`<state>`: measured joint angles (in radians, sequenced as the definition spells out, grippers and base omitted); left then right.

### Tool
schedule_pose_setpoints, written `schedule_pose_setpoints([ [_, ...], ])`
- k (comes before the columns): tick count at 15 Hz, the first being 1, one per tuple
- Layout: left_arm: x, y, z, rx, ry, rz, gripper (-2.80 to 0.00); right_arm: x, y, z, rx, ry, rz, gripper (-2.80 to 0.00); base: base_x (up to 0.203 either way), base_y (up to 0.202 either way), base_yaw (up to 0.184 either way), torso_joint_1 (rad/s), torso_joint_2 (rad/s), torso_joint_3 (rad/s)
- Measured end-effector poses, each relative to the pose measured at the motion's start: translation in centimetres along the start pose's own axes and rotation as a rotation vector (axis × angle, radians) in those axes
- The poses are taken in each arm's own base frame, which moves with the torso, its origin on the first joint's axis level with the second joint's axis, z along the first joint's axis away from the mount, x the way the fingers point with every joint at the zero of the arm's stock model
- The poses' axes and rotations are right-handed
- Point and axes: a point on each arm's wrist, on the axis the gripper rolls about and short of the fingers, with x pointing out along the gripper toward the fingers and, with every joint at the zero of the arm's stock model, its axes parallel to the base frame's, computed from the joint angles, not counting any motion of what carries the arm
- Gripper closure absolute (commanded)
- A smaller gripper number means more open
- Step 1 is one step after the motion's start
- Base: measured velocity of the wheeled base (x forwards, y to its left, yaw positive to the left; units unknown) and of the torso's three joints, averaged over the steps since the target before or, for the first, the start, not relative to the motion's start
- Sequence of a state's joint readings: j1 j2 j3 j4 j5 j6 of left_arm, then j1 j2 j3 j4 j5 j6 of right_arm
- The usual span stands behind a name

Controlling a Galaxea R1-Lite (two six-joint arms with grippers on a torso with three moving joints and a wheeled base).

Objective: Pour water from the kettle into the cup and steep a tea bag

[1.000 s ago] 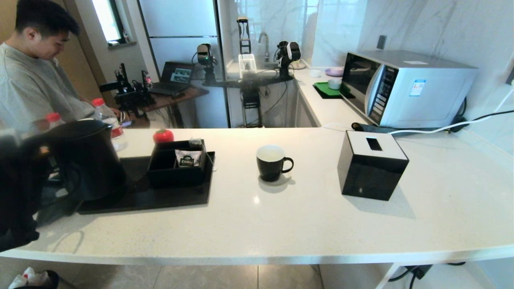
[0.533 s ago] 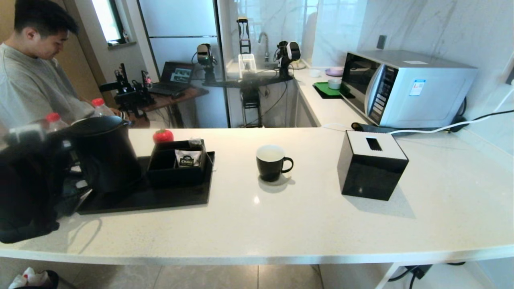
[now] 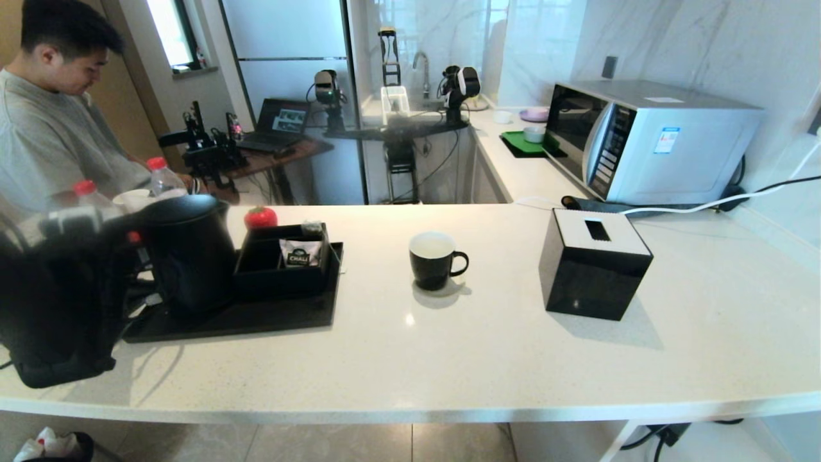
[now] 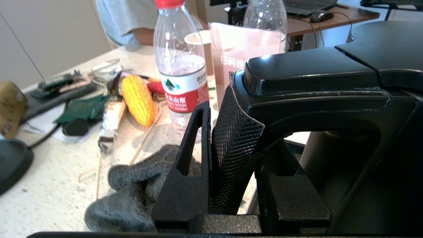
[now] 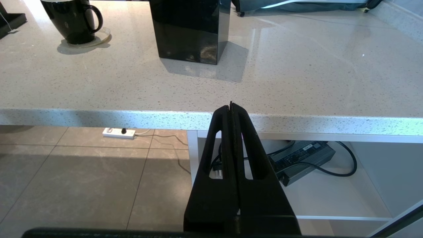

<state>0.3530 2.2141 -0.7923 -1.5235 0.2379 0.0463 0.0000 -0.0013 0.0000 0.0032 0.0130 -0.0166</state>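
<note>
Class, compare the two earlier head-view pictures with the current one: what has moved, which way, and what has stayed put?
The left claw, shut on the kettle's handle, has carried the kettle rightward over the black tray, toward the cup. The cup, the tissue box and the sachet holder have not moved. The right claw is shut, higher than the counter top.
</note>
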Motion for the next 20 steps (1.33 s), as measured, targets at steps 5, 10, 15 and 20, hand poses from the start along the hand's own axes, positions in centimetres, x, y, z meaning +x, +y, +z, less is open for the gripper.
schedule_pose_setpoints([
  [5,0.2,0.1,-1.0,-0.006,0.022,0.004,0.00,0.0,0.0,0.0,0.000,0.000,0.000,0.00,0.000,0.000,0.000,0.000,0.00,0.000],
  [10,0.5,0.5,-1.8,-0.002,0.035,0.015,0.00,0.0,0.0,0.0,0.000,0.000,0.000,0.00,0.000,0.000,0.000,0.000,0.00,0.000],
  [15,0.7,1.1,-2.4,-0.004,0.050,0.029,0.00,0.0,0.0,0.0,0.000,0.000,0.000,0.00,0.000,0.000,0.000,0.000,0.00,0.000],
  [20,1.3,1.0,-2.3,-0.005,0.036,0.030,0.00,0.0,0.0,0.0,0.000,0.000,0.000,0.00,0.000,0.000,0.000,0.000,0.00,0.000],
])
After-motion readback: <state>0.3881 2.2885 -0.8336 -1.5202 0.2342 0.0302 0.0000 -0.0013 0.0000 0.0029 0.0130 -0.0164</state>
